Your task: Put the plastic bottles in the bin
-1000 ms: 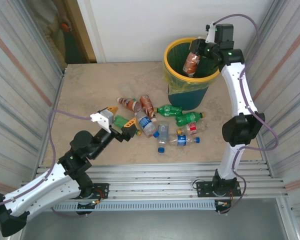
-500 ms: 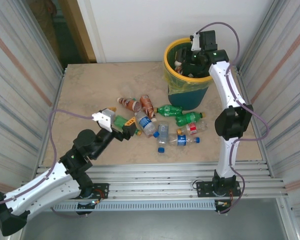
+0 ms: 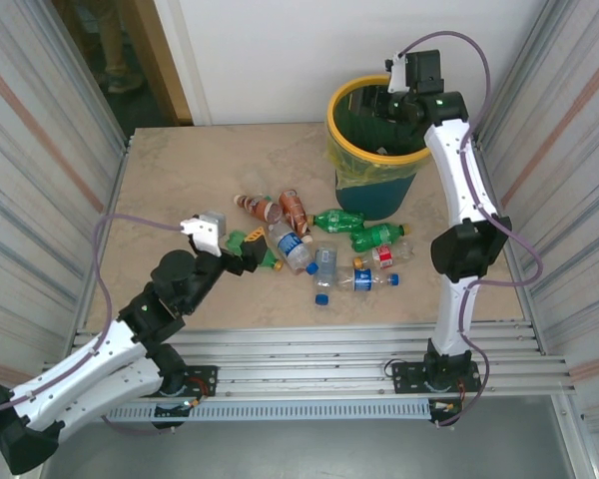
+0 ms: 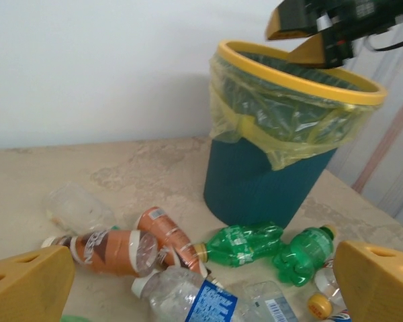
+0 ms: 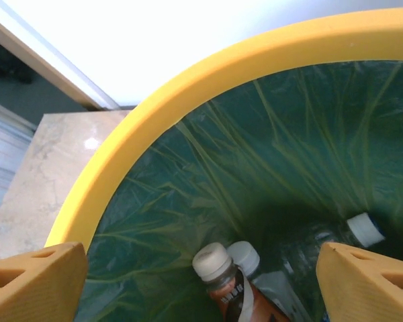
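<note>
Several plastic bottles (image 3: pixel 323 261) lie in a heap on the stone table: brown-orange ones (image 4: pixel 114 251), green ones (image 4: pixel 245 243) and clear ones with blue labels (image 4: pixel 195 302). The teal bin (image 3: pixel 374 190) with a yellow rim (image 4: pixel 289 64) stands behind them. My left gripper (image 3: pixel 252 249) hovers open at the heap's left end, nothing between its fingers (image 4: pixel 27 285). My right gripper (image 3: pixel 384 100) hangs open over the bin's mouth. Below the right gripper (image 5: pixel 201 282), a brown bottle with a white cap (image 5: pixel 225 278) and clear bottles (image 5: pixel 366 229) lie on the green liner (image 5: pixel 255 154).
Corrugated metal walls close in both sides (image 3: pixel 40 150), with a white wall behind the bin. A blue-capped clear bottle (image 3: pixel 321 297) lies near the table's front edge. Bare stone table (image 3: pixel 190 170) stretches to the left of the heap.
My right gripper held a brown bottle over the bin; it has opened and that bottle now lies inside. The left arm shifted slightly left.
</note>
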